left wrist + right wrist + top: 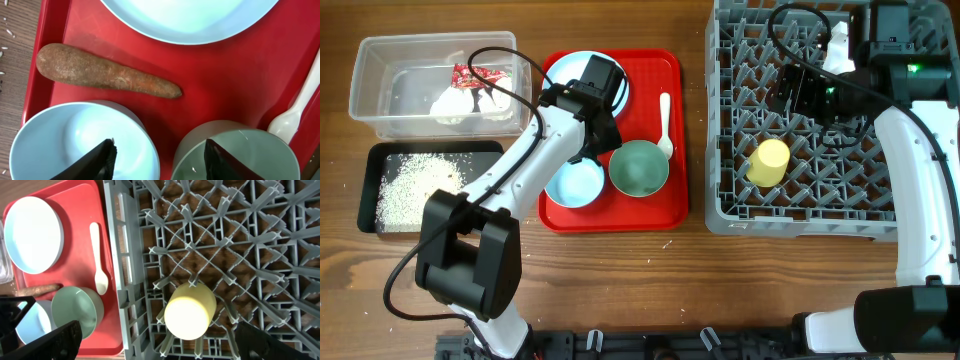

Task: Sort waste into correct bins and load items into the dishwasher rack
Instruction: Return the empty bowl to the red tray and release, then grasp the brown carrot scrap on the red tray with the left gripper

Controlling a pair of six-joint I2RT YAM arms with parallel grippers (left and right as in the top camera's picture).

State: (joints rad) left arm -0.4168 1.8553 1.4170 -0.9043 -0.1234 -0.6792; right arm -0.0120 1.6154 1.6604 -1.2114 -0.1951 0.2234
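My left gripper (159,146) is open and empty, low over the red serving tray, one finger over the pale blue bowl (75,140) and one over the pale green bowl (240,155). The brown sausage-like stick (107,75) lies on the tray between the bowls and the pale blue plate (190,20). The white spoon (666,125) lies on the tray's right side. The yellow cup (768,162) lies in the grey dishwasher rack (730,120). My right gripper (157,326) is open above the rack. The small brown lump is not in view.
The clear tub (380,100) at far left holds the red wrapper (480,78) and white tissue (455,103). The black tray (370,185) in front of it holds rice (405,185). The red serving tray (665,205) sits between the bins and the rack.
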